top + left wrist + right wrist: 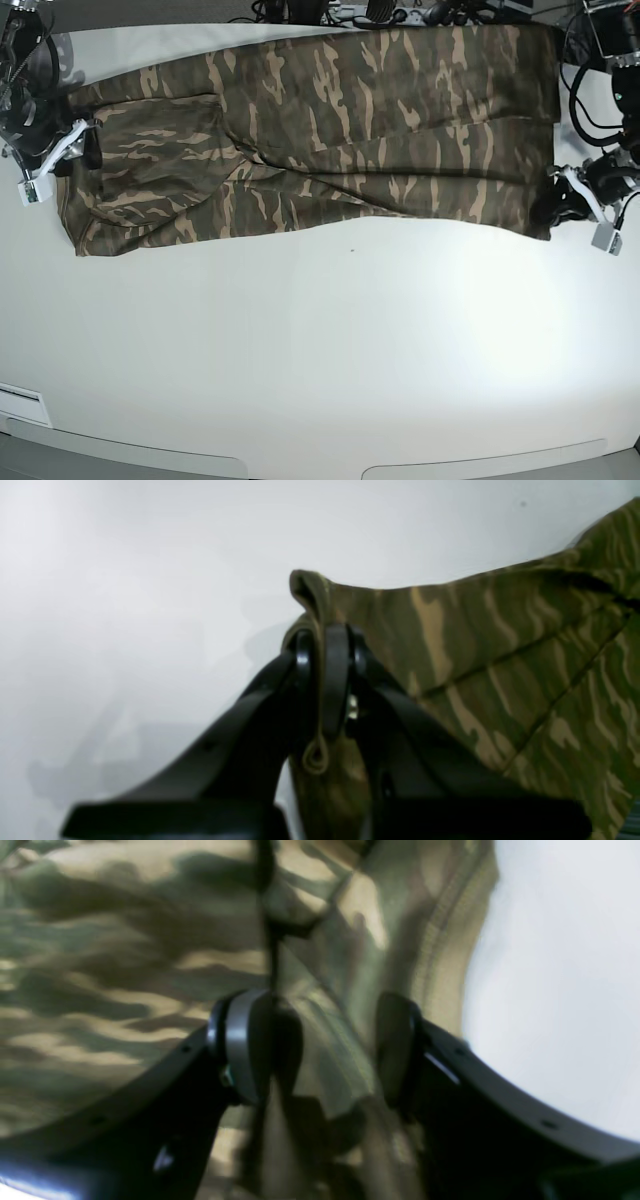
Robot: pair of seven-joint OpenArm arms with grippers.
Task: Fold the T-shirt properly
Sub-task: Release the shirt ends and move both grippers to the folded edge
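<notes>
arms: white housings, black cables | left end effector point(325, 680): black curved fingers, round pads, silver screw

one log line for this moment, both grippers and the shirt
left gripper: shut on T-shirt edge | right gripper: open, straddling cloth fold | T-shirt: spread lengthwise across white table | fold: not complete

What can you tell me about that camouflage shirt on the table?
The T-shirt is soft cloth in olive, brown and tan camouflage, spread wide across the far part of the white table, with a fold running along its length and some wrinkles. The left claw is shut on a bunched hem edge at one end. The right claw sits at the other end, open, with cloth between its fingers.
</notes>
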